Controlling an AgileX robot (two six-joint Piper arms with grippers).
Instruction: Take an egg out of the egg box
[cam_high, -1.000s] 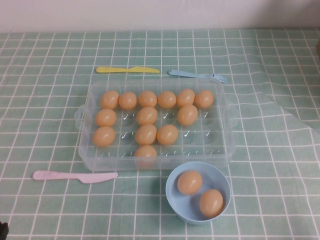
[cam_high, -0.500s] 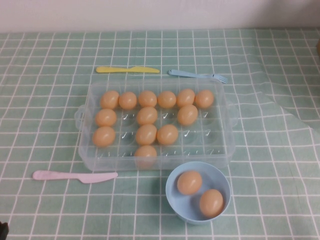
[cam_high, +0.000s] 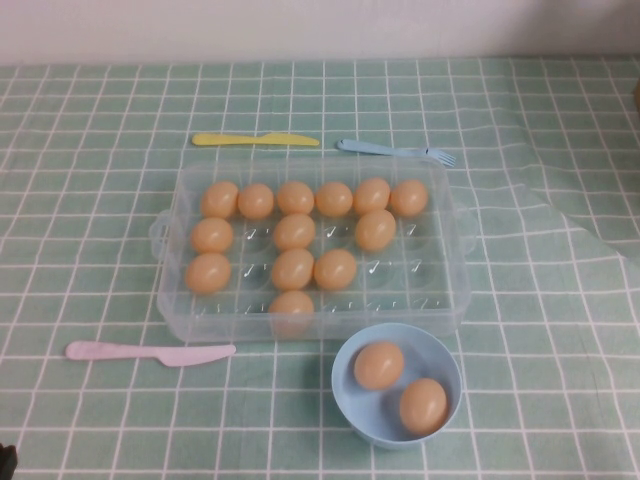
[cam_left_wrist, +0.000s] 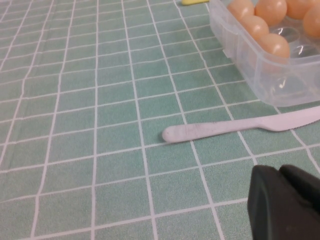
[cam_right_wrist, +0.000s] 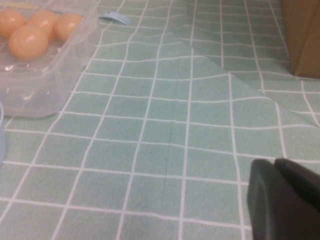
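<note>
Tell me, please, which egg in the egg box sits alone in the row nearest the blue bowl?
The egg at the egg box's near edge, third well from the robot's left; no other egg shares its row.

The high view looks steeply down over the whole egg box (cam_high: 310, 250). Both wrist views sit low near the cloth, each sharing one box end: left gripper (cam_left_wrist: 287, 202), right gripper (cam_right_wrist: 285, 197).

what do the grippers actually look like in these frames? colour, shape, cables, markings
Little shows. The left gripper appears in its wrist view as a matte black, rounded, blocky part at the frame corner, split by a thin seam. The right gripper looks the same in its own wrist view: black, smooth, rounded edges, one seam. No cables, labels or markings are visible. Neither arm shows clearly in the high view.
</note>
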